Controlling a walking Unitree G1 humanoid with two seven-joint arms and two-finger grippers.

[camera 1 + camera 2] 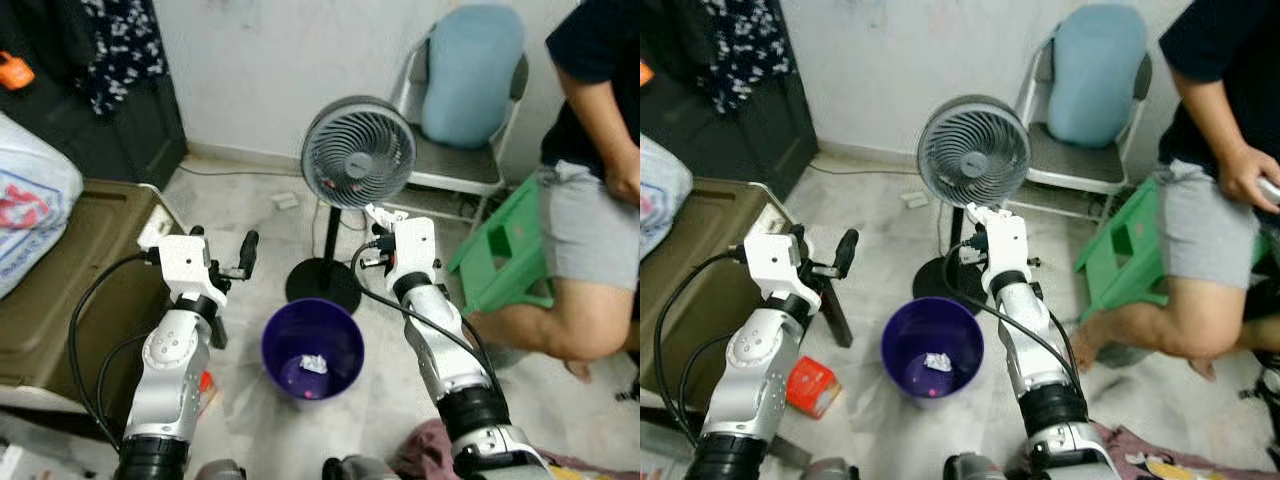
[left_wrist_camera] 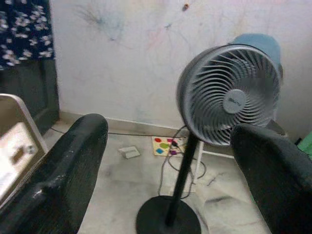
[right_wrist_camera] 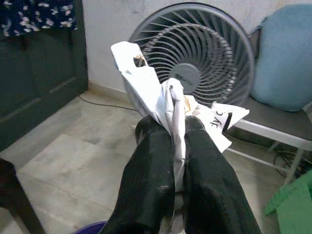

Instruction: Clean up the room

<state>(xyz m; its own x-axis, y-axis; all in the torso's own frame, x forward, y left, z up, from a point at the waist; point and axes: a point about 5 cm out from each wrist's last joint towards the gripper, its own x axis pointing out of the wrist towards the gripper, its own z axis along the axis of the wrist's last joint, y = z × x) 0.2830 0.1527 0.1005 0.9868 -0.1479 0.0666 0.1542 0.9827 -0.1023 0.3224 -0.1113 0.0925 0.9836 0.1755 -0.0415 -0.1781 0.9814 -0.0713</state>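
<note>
A purple bin [image 1: 312,350] stands on the floor between my two arms, with a crumpled white scrap [image 1: 313,364] lying at its bottom. My right gripper [image 1: 380,228] is raised beyond the bin's far right rim, in front of the fan. It is shut on a crumpled piece of white paper [image 3: 161,92], which sticks out past the black fingers [image 3: 151,161]. My left gripper [image 1: 222,250] is held up to the left of the bin and stands open with nothing between its fingers [image 2: 73,161].
A grey pedestal fan [image 1: 358,155] stands just behind the bin. Behind it is a chair with a blue cushion [image 1: 470,80]. A green stool [image 1: 500,250] and a person [image 1: 590,200] are at the right. An olive box [image 1: 70,260] is at the left, and a red packet [image 1: 812,387] lies on the floor.
</note>
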